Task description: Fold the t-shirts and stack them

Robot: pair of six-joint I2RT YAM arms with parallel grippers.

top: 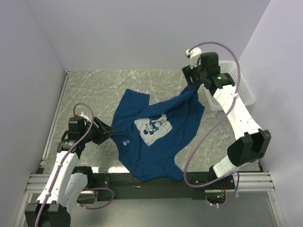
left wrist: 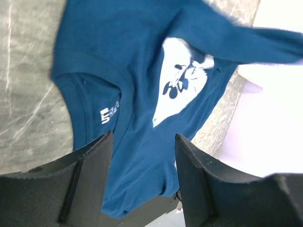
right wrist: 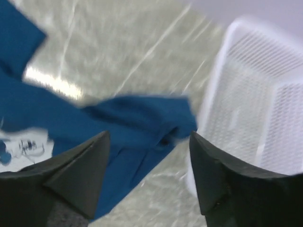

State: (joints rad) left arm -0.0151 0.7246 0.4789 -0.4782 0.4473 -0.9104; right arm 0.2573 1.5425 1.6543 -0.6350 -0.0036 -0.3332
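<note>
A dark blue t-shirt with a white cartoon print lies spread and rumpled on the marble table, its hem hanging over the near edge. My left gripper is open and empty just left of the collar; the shirt fills the left wrist view beyond the open gripper. My right gripper is over the shirt's far right corner. In the right wrist view it is open, with a bunched fold of the blue cloth below it, blurred and not gripped.
A white mesh basket stands at the far right beside the right arm and also shows in the right wrist view. Walls close off the left, back and right. A black rail runs along the near table edge.
</note>
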